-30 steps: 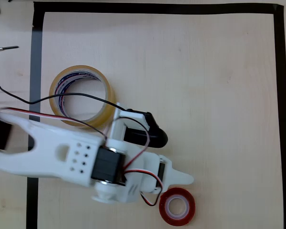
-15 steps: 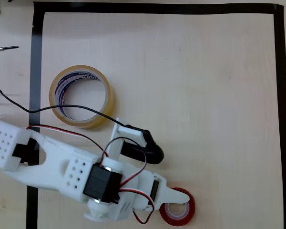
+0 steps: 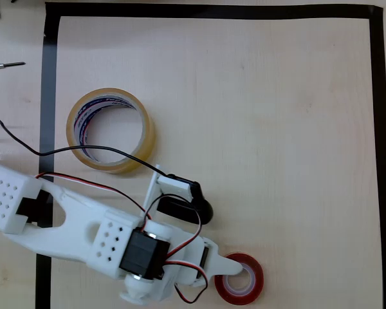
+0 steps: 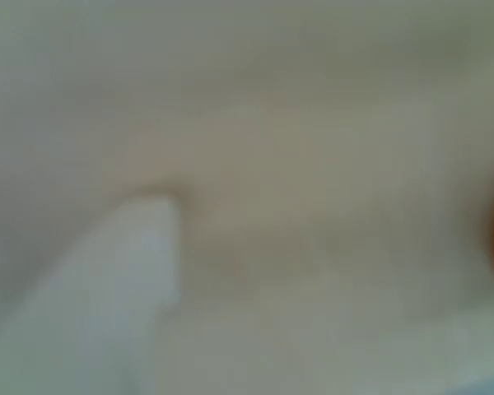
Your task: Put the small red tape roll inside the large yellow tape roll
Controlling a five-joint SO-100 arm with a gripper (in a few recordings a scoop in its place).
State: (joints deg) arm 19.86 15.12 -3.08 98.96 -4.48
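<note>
Claw (image 3: 213, 241) spread, white tip over small red tape roll's (image 3: 244, 286) rim.

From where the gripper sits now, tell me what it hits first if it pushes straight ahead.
The gripper points right in the overhead view, its white finger already over the small red tape roll; that likely comes first, though height is unclear.

Overhead looks straight down; wrist close, blurred.

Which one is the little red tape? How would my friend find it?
Look inside the black tape border on the wooden table, down at the bottom edge. The small red tape roll lies flat there by the white gripper, smaller and glossier than the large yellow tape roll.
</note>
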